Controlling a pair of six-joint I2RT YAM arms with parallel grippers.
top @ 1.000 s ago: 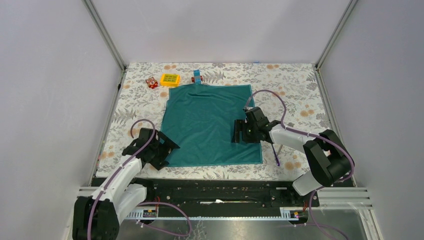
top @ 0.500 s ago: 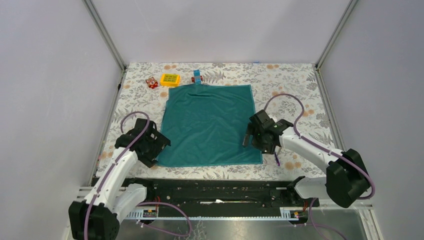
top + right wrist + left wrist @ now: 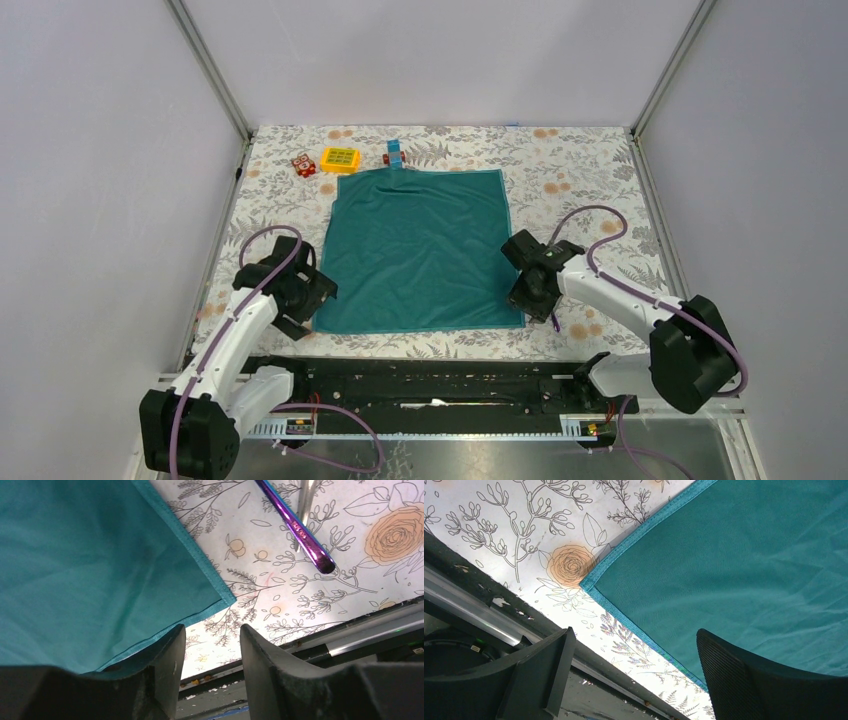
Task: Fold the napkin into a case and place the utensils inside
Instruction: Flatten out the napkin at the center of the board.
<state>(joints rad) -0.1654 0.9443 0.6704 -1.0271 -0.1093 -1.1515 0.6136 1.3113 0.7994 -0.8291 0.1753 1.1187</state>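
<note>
- Found the napkin (image 3: 420,250) spread flat in the middle of the top view, not folded yet, with soft creases toward its upper edge.
- Saw the left gripper (image 3: 634,670) with jaws wide, set astride the lower-left corner of the cloth and gripping nothing.
- Saw the right gripper (image 3: 212,647) with jaws narrow but not closed, bare table (image 3: 280,605) showing through the gap. One finger covered the hem beside the lower-right corner, with no cloth seen between the jaws.
- Noted the utensils at the upper right of the right wrist view: the purple handle (image 3: 297,527) and the grey piece (image 3: 306,500), both on the table, near that corner but apart from the cloth.
- Judged a likely miss here: jaws closing beside the thin hem, catching only table.
- Judged a skewed fold likely from a grip on one corner only, or from an uneven lift.
- Judged a possible knock on the utensils from the right arm, so close above them.
</note>
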